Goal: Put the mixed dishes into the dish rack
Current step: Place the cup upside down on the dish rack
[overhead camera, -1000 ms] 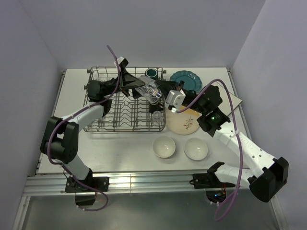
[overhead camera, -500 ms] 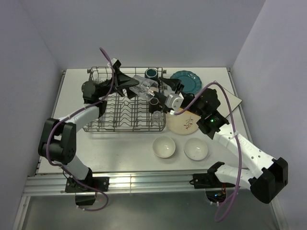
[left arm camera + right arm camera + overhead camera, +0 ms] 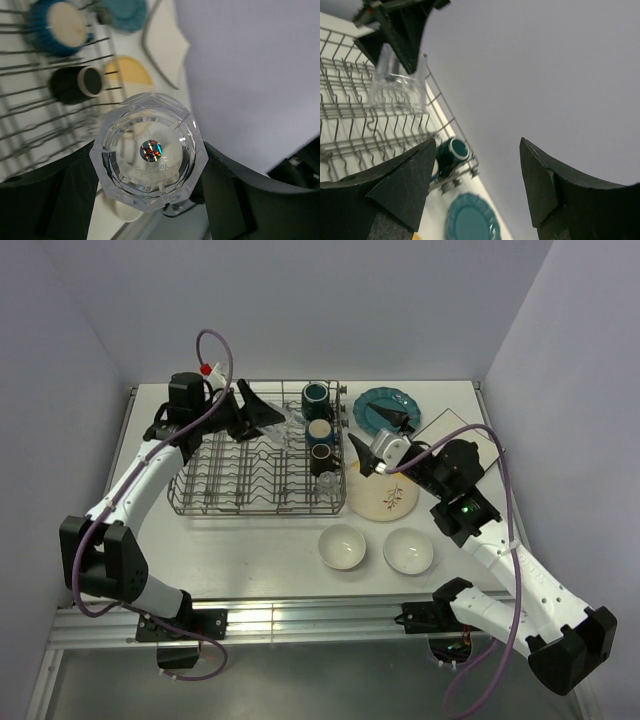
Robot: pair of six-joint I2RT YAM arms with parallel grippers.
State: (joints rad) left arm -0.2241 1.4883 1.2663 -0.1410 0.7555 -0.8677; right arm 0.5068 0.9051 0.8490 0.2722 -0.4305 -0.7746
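White bench (image 3: 250, 540), lilac walls; loading looks about a third done: the dish rack (image 3: 230, 475) holds three dark mugs (image 3: 320, 428), while the teal plate (image 3: 372, 403), yellow-cream plate (image 3: 385, 500), white square plate (image 3: 445, 425) and two white bowls (image 3: 342, 546) wait beside it. The left hand (image 3: 268, 418) grasps a clear glass (image 3: 148, 152) above the rack, and the right hand (image 3: 378, 436) hangs released and empty over the plates. Raised lettering on the glass base is too blurred to read.

2 white arms (image 3: 150, 465), purple cables (image 3: 213, 332)

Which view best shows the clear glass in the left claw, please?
The left wrist view: the clear glass sits mid-frame, end-on, gripped by the left claw. The right wrist view shows it side-on over the dish rack; the top view shows only a small glint.
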